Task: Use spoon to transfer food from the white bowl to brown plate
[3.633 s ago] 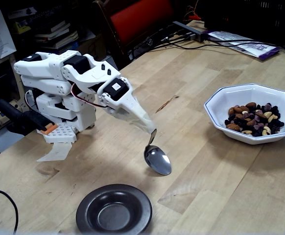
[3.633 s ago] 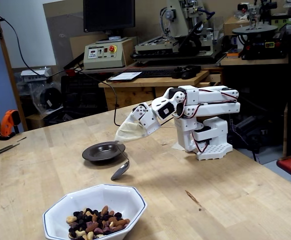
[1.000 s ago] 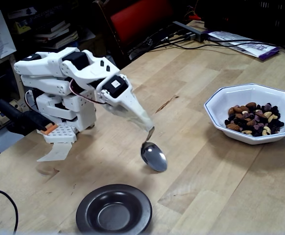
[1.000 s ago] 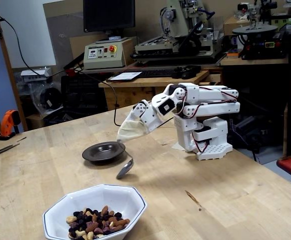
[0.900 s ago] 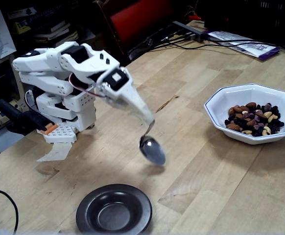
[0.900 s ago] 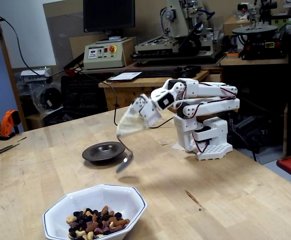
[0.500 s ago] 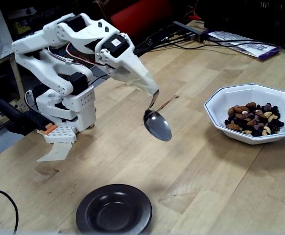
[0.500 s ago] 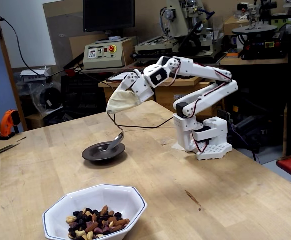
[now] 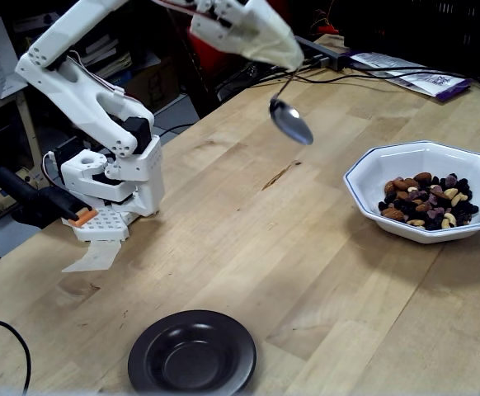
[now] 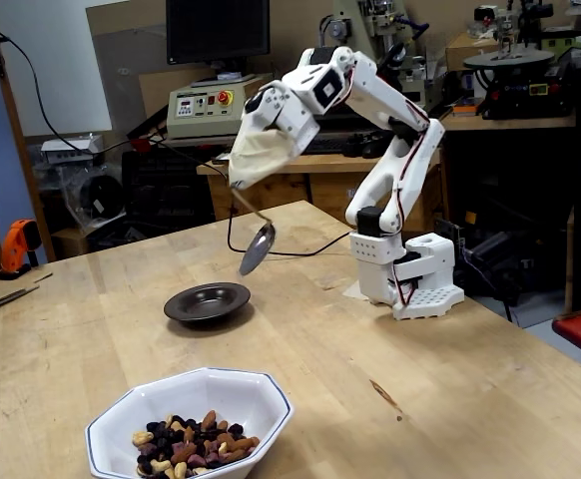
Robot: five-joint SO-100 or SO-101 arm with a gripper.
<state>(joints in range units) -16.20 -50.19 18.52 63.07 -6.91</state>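
My gripper (image 9: 292, 64) (image 10: 237, 184), its fingers wrapped in cream material, is shut on the thin handle of the silver spoon (image 9: 291, 122) (image 10: 257, 248). The spoon hangs bowl-down and empty, high above the wooden table. In a fixed view it is left of the white bowl (image 9: 370, 165), which holds the food (image 9: 425, 200), a mix of almonds, pale nuts and dark fruit. The brown plate (image 9: 145, 351) sits empty at the near table edge. In another fixed view the spoon hangs above and just right of the plate (image 10: 183, 305), with the bowl (image 10: 171, 397) and food (image 10: 193, 454) in front.
The arm's white base (image 9: 112, 190) (image 10: 410, 274) is clamped at the table edge. Cables and papers (image 9: 405, 78) lie at the table's far end, and a black cable (image 9: 9, 334) loops at the near left corner. Benches with machines (image 10: 370, 60) stand behind.
The arm has risen and stretched out. It lifted the spoon from low near the brown plate to high above the table, closer to the white bowl.
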